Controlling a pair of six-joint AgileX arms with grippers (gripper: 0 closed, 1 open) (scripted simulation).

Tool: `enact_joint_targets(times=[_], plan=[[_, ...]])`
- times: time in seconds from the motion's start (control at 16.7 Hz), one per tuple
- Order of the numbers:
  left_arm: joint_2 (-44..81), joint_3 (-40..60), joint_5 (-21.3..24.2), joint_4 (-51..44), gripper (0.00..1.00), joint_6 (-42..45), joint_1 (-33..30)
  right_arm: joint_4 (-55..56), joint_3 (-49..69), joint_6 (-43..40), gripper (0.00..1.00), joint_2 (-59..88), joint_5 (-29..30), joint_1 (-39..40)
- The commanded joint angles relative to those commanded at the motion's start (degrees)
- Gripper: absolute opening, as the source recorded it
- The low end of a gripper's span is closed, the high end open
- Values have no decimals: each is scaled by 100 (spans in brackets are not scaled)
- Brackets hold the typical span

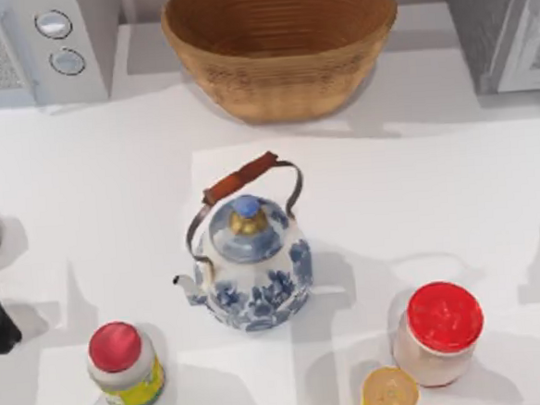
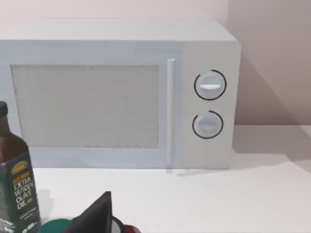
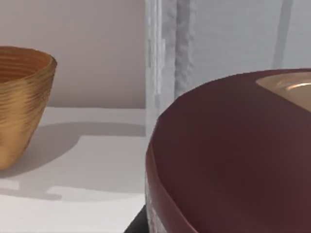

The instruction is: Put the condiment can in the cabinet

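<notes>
Cannot tell the hold of the right gripper: only a dark sliver point(image 3: 138, 224) at the foot of the condiment can point(image 3: 233, 155), probably part of that gripper. Sits very close under the right wrist camera, maroon lid uppermost, so judged to be carried and not standing on the bench point(image 1: 417, 183). Just beyond the can, the cabinet point(image 3: 228, 39), grey and textured, near but not yet entered; farther off, the woven basket point(image 3: 19, 107).

From above: cabinet in the bench's far right corner, basket at the middle of the far edge, blue-and-white teapot point(image 1: 251, 259) mid-bench. Toward the near edge, a red-capped bottle point(image 1: 124, 366) on the left, a red-lidded jar point(image 1: 437, 334) on the right, and a small yellow-topped pot point(image 1: 388, 393) just beside that jar.

Parked at the left edge: the left gripper point(image 2: 95, 216), hold likewise not to be told, facing the white microwave point(image 2: 121, 97) in the far left corner, an olive oil bottle point(image 2: 14, 184) close by.

By judgement, pick-up done and the carry well along. Left to do: bring the can into the cabinet, set it down, let go. Cannot tell whether the door stands open
</notes>
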Motion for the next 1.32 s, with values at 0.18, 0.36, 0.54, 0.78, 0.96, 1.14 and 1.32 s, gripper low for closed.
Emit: enact_joint_targets(times=[0.18,0.36,0.54,0.78,0.96,1.14,1.32], plan=[[0,0,0,0,100,0,0,-300,1110,20,0,777,110,124],[0,0,0,0,100,0,0,-648,2481,54,0,1716,271,249],[0,0,0,0,100,0,0,-1025,3984,85,0,2750,450,382],[0,0,0,0,100,0,0,-1529,5993,107,0,4157,684,567],[0,0,0,0,100,0,0,-1887,7360,111,0,5134,844,692],[0,0,0,0,100,0,0,-2188,8509,115,0,5955,990,787],[0,0,0,0,100,0,0,-2403,9346,113,0,6539,1101,850]])
